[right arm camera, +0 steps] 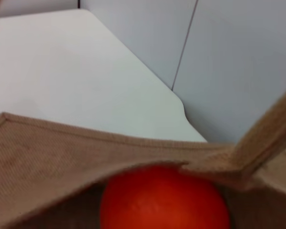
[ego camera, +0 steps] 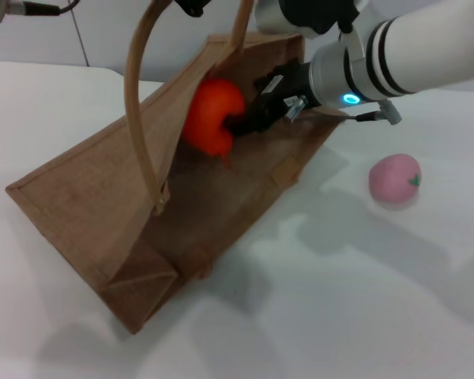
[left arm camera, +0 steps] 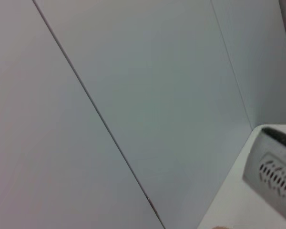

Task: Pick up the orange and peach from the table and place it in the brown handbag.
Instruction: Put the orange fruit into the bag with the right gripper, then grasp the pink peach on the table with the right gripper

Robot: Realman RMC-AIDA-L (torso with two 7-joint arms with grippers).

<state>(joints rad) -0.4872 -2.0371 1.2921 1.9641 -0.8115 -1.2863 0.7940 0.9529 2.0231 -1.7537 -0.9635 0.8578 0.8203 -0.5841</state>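
Fingers [ego camera: 257, 110] of the right gripper [ego camera: 245, 120], dark and reaching in from the upper right of the head view, are opening at the orange [ego camera: 213, 114] inside the mouth of the brown handbag [ego camera: 87, 205]. White table [ego camera: 363, 300] fills most of that view, with wide bare room along the bottom and right. On it the handbag lies tipped, running from the lower left toward the upper centre, its stitched rim open toward the right and one looped handle [ego camera: 138, 118] arching over the opening. In the right wrist view the bag's rim [right arm camera: 86, 143] crosses the frame with the orange [right arm camera: 164, 200] just beneath it. Outside the bag, the peach [ego camera: 394, 179] sits at centre right, well apart from the bag's edge. Of the left gripper [ego camera: 8, 8] only a sliver shows at the upper left corner; whether it is open I cannot tell.
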